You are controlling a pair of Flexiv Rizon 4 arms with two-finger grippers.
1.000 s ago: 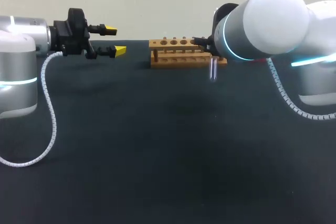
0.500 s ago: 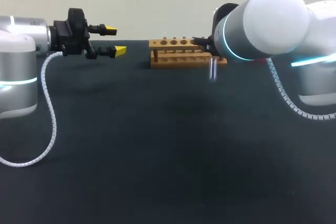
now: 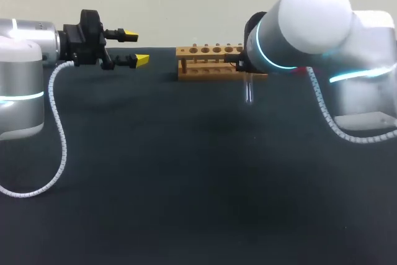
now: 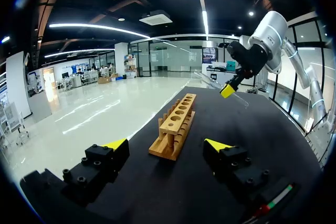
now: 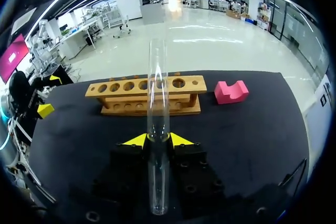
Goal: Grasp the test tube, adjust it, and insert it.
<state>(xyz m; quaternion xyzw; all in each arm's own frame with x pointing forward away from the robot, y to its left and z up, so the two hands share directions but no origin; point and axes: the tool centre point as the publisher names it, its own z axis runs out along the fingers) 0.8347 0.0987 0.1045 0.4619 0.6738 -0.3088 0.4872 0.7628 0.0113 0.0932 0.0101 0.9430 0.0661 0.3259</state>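
Observation:
A clear glass test tube [image 5: 157,124] stands upright between the yellow tips of my right gripper [image 5: 158,140], which is shut on it near its lower half. In the head view the tube [image 3: 249,88] hangs below the right wrist, just in front of the right end of the wooden rack [image 3: 211,61]. The rack [image 5: 147,95] has a row of several holes and lies a little ahead of the tube. My left gripper [image 3: 133,48] hovers open at the table's far left, well clear of the rack [image 4: 176,127], with nothing between its fingers.
A pink notched block [image 5: 231,92] sits on the black table to the right of the rack. My right arm's large elbow [image 3: 310,23] hangs over the table's right rear. A white coiled cable [image 3: 59,122] droops from the left arm.
My right arm has shifted left, carrying the tube slightly left and lower in front of the rack. The left arm has not moved.

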